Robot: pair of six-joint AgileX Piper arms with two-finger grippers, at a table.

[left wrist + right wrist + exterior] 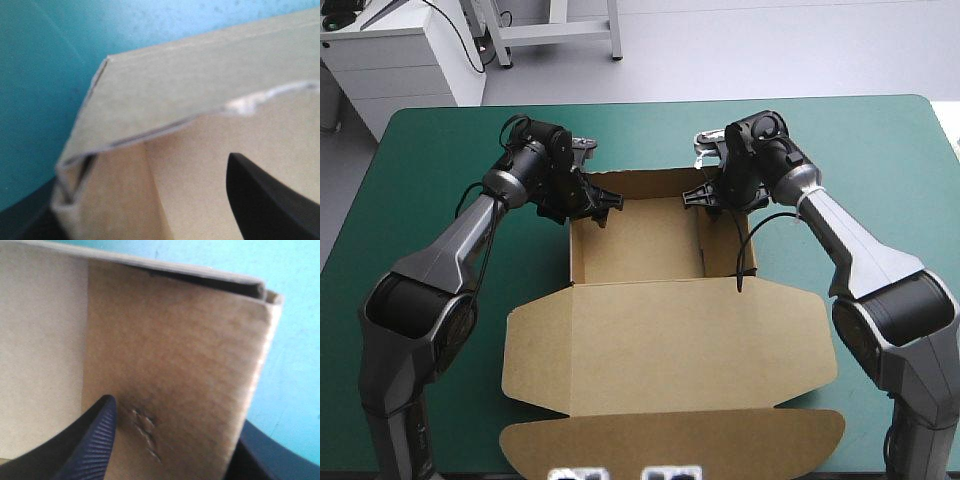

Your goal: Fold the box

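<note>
Teal-green table [440, 150], brown box [660, 330] an open tray, left tool [598, 206] and right tool [706, 196] wide, astride far corners

Plain brown on the box [660, 340]; paler tan on some inner walls in the wrist views. Whitish frayed streak along one wall's top edge by the left claw [592, 205]; small pale scuffs on the wall at the right claw [708, 195]. Uniform teal-green on the tabletop [440, 150]. Black fingers [92, 445] on both claws, fine ribbing on the right's.
</note>
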